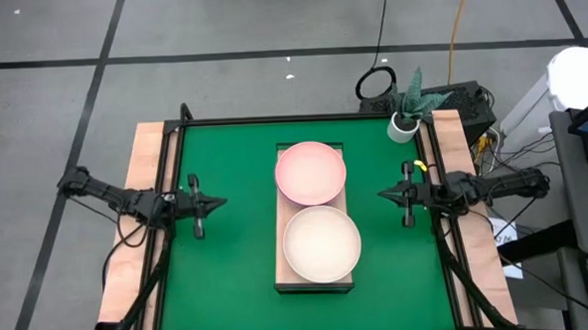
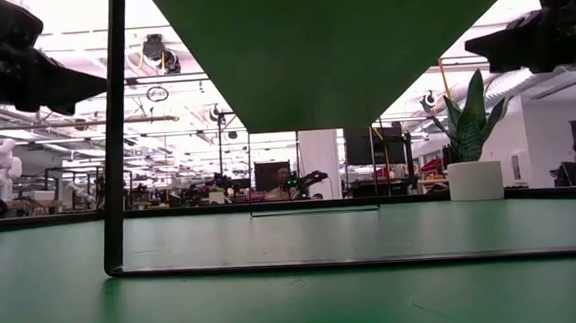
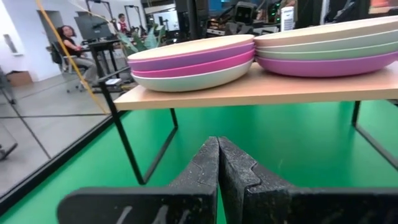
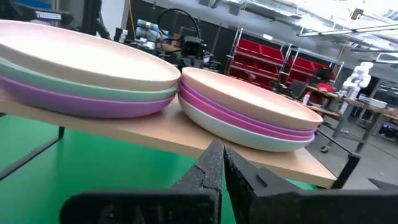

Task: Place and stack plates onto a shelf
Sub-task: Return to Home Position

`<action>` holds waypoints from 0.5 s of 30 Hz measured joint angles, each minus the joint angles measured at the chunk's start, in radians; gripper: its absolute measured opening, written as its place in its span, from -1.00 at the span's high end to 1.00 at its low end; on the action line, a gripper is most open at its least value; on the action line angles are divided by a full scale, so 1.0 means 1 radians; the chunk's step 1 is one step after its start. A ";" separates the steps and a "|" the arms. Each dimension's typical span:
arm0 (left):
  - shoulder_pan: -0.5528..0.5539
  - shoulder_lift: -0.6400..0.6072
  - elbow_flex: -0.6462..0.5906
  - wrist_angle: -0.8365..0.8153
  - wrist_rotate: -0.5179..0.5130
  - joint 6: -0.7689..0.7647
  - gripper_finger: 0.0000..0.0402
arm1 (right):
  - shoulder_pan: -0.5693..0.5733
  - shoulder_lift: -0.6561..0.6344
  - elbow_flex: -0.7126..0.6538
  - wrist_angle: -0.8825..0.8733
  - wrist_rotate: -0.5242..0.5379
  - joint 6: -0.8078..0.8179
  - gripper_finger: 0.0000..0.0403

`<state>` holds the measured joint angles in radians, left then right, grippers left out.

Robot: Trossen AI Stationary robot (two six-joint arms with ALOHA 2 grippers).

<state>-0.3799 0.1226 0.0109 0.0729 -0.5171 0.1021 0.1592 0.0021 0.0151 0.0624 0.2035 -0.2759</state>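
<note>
Wooden shelf (image 3: 249,93) carrying the stacked plates (image 1: 310,171) stands between the closed, empty left pincer (image 1: 219,200) and right pincer (image 1: 383,193), so any inward swing could topple them.

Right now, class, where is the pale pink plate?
In the high view, the pale pink plate tops the stack at the end of the shelf nearer the potted plant, right beside the cream-topped stack.

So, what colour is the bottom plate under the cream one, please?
The bottom round plate is purple; left wrist view shows it best.
</note>
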 joint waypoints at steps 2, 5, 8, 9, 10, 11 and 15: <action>0.013 0.000 0.000 0.000 0.000 0.012 1.00 | -0.031 0.000 0.000 -0.004 -0.026 0.000 1.00; 0.030 0.000 0.000 0.001 0.000 0.021 1.00 | -0.072 0.000 0.000 -0.019 -0.067 0.001 1.00; 0.043 0.000 0.000 0.001 0.001 0.020 1.00 | -0.114 0.000 0.000 -0.027 -0.123 0.017 1.00; 0.046 0.000 0.000 0.001 0.008 0.020 1.00 | -0.126 0.000 0.000 -0.029 -0.135 0.018 1.00; 0.050 0.000 0.000 0.001 0.020 0.020 1.00 | -0.138 0.000 0.000 -0.030 -0.151 0.022 1.00; 0.052 0.000 0.000 0.000 0.025 0.019 1.00 | -0.149 0.000 0.000 -0.031 -0.156 0.025 1.00; 0.052 0.000 0.000 -0.001 0.027 0.008 1.00 | -0.172 0.000 0.000 -0.031 -0.157 0.046 1.00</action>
<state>-0.3275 0.1223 0.0109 0.0723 -0.4900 0.1106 -0.0129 0.0025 0.0151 0.0318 0.0463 -0.2298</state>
